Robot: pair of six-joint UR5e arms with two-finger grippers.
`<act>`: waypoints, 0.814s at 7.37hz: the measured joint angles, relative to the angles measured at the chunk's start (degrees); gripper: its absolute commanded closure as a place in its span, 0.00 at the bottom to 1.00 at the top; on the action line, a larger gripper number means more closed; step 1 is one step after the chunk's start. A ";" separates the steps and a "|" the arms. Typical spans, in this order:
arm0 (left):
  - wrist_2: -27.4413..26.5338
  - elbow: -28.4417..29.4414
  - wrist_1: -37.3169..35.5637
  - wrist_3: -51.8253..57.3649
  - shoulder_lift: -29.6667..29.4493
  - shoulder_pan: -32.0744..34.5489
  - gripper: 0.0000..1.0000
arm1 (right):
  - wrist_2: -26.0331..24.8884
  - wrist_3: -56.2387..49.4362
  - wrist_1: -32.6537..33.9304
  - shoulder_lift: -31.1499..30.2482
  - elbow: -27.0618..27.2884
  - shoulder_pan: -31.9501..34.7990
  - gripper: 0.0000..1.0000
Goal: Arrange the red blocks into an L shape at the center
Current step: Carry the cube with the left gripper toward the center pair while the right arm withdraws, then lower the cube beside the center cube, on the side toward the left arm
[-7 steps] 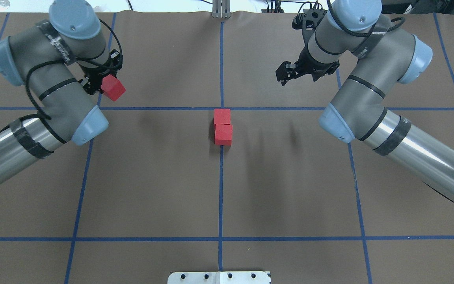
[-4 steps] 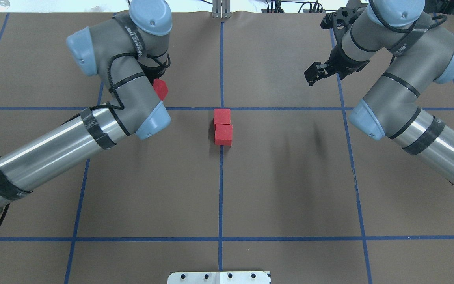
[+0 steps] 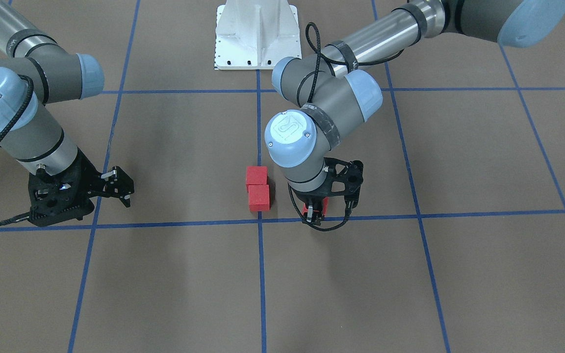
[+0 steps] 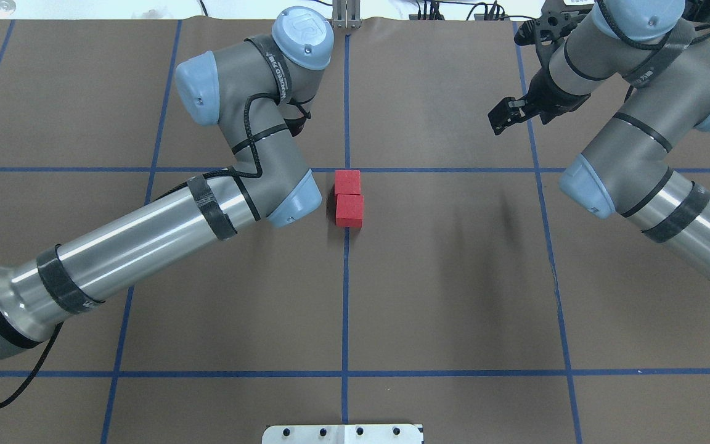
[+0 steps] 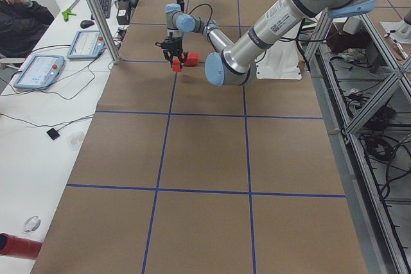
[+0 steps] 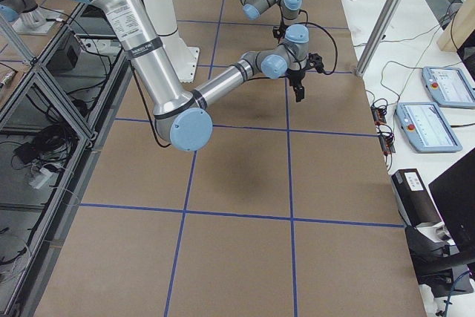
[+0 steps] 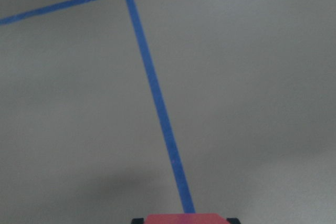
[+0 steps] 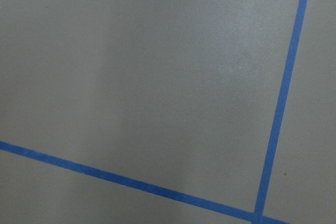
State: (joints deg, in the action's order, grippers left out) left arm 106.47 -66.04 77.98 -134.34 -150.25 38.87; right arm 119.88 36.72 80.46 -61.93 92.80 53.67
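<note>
Two red blocks (image 4: pixel 347 182) (image 4: pixel 349 210) lie touching in a short line just nearer me than the center crossing (image 4: pixel 346 169); the front view shows them as well (image 3: pixel 256 175) (image 3: pixel 259 197). My left gripper (image 3: pixel 314 214) hangs low beside them on my left, shut on a third red block (image 3: pixel 323 203). That block's top edge (image 7: pixel 184 217) shows in the left wrist view. From overhead the left wrist (image 4: pixel 293 117) hides it. My right gripper (image 4: pixel 506 117) is open with nothing in it, far off to the right.
The white robot base plate (image 4: pixel 342 433) sits at the near table edge and a metal post (image 4: pixel 346 12) at the far edge. A bench with tablets (image 5: pixel 38 72) and a seated person (image 5: pixel 16 11) runs along the far side.
My left arm has swung right toward the center with its red block, which is now hidden under the wrist from overhead. The right arm has drawn back slightly to the right.
</note>
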 measured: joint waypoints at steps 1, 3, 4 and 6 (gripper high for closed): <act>-0.02 0.57 0.08 -2.29 -0.48 -0.75 1.00 | 0.06 -0.05 -0.08 -0.10 0.01 0.02 0.01; -0.09 1.99 0.40 -4.95 -1.30 -1.34 1.00 | 0.08 -0.09 -0.12 -0.19 0.01 0.03 0.01; -0.11 2.47 0.47 -5.67 -1.57 -1.44 1.00 | 0.09 -0.13 -0.12 -0.20 0.01 0.03 0.01; -0.18 3.34 0.69 -6.55 -2.06 -2.01 1.00 | 0.09 -0.10 -0.13 -0.21 0.01 0.03 0.01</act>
State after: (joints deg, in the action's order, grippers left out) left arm 106.29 -62.71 78.66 -140.89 -152.31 36.87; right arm 119.97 36.62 80.33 -62.14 92.81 53.70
